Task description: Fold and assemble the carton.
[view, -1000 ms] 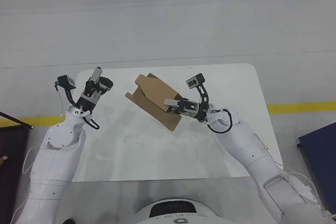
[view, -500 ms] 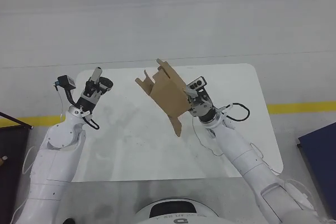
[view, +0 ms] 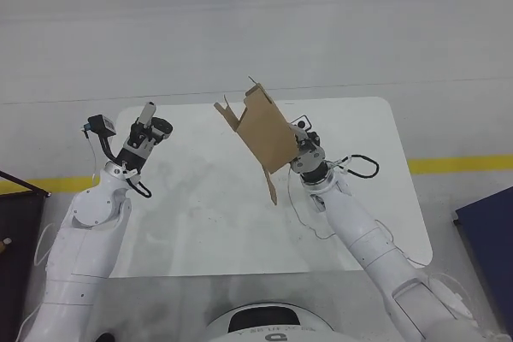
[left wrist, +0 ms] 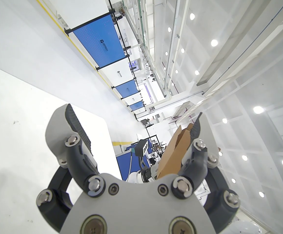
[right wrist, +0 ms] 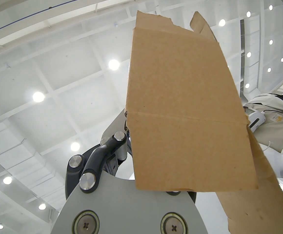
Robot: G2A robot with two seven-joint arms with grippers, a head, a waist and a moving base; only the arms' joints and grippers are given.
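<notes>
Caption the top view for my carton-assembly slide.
Right arm holds a brown carton upright in its jaws over the white table; left arm, jaws open, near a far corner.

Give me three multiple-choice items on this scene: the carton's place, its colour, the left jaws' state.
1. Where is the carton? A. in the left jaws B. in the right jaws, held aloft C. in a bin
2. Its colour? A. white B. brown C. blue
3. The left jaws are: A. open and empty B. shut on the carton C. shut on a cable
Answers: B, the right wrist view shows it clamped, pointing upward; B, it is plain brown cardboard; A, the left wrist view shows a wide gap with nothing between.
</notes>
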